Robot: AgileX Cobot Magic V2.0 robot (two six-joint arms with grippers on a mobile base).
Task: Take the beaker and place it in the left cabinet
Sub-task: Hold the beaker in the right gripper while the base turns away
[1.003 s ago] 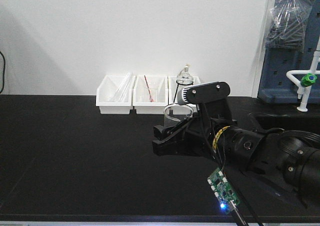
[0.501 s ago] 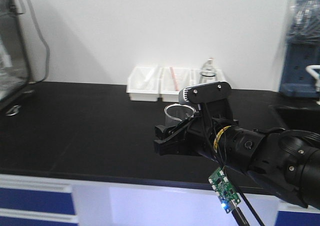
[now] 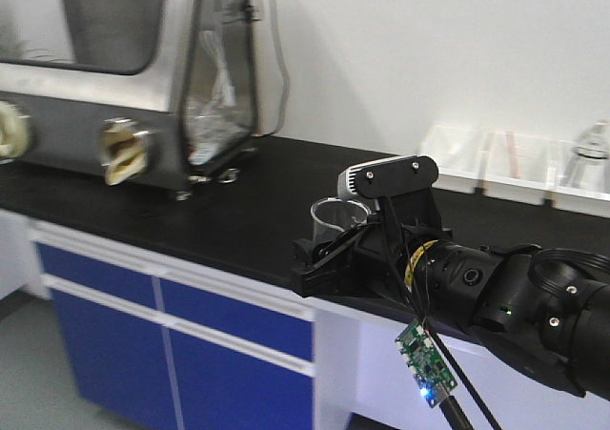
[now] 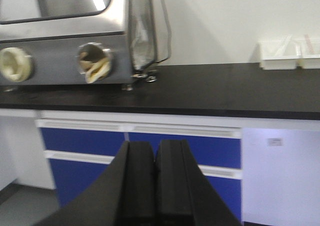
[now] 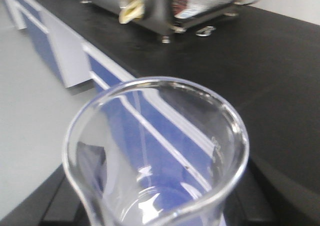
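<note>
So the right claw [image 3: 324,256] has the beaker [image 3: 335,216] clamped between its black fingers. The glass stands upright with its open rim up, and it's held in the air, not sitting on anything. In the right wrist view the rim fills most of the picture with the pour spout towards the bottom edge. Looking past the glass you get the front edge of the black desk [image 3: 257,201] and the blue drawers [image 3: 191,354] under it.

The left claw [image 4: 155,151] is fully closed, fingers pressed flat together with nothing between them. It hangs out in front of the desk, facing the drawer fronts.

On the left end of the desk there's a big steel box [image 3: 124,58] with a window on top and round ports [image 3: 122,150] in its front. The beaker is well apart from it, off to its right. Way back on the right, against the white wall, sit the white bins [image 3: 515,163]. There's some glassware in them, but it's too blurry to say more. A small green circuit board [image 3: 426,363] with a blue light dangles under the right arm.
</note>
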